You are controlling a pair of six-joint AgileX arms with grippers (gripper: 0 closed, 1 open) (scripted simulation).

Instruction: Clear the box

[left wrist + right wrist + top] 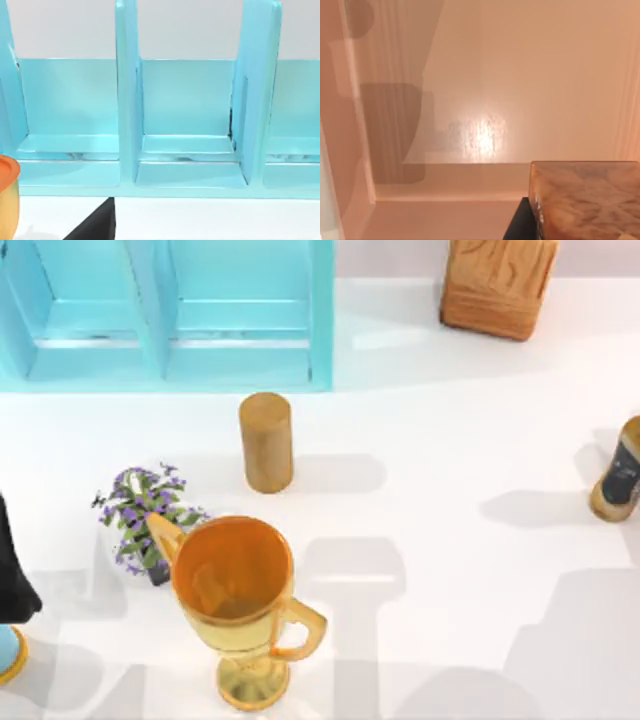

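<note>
A block (498, 285), orange-brown wood with swirling grain, stands at the far edge of the white table (450, 570), right of centre in the top view and well apart from everything else. In the right wrist view you see a grained orange-brown object close up in front of the open box's inside, with a dark piece of the right arm's hardware beside it; you cannot tell from it whether that pincer is open or closed.

To the block's left, along the same far edge, stands the turquoise shelf (165, 310), its open compartments facing the table. The left wrist view looks straight into the shelf (185, 125), where upright dividers separate the bays.

In front of the shelf stands a plain tan wooden cylinder (266, 441), upright. Nearer you and to the left sits a small potted plant with purple flowers (148, 515), just beside a tall golden trophy cup (240, 605) with two handles. At the table's right edge you find a brown bottle with a dark label (618, 475).

A dark part of the left arm (12, 570) enters at the table's left edge; its pincer's state cannot be told.
</note>
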